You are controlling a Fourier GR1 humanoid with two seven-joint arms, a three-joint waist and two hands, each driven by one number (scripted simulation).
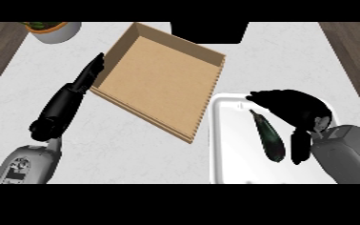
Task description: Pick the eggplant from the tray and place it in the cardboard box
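Head view: one eggplant lies lengthwise on the one white tray, near the tray's middle. One cardboard box sits open on the pale worktop, just left of the tray. The right robot hand arches over the eggplant, fingers curved but released, grasping nothing. The left robot hand lies straight and released against the box's left wall. One potted plant stands at the far left corner.
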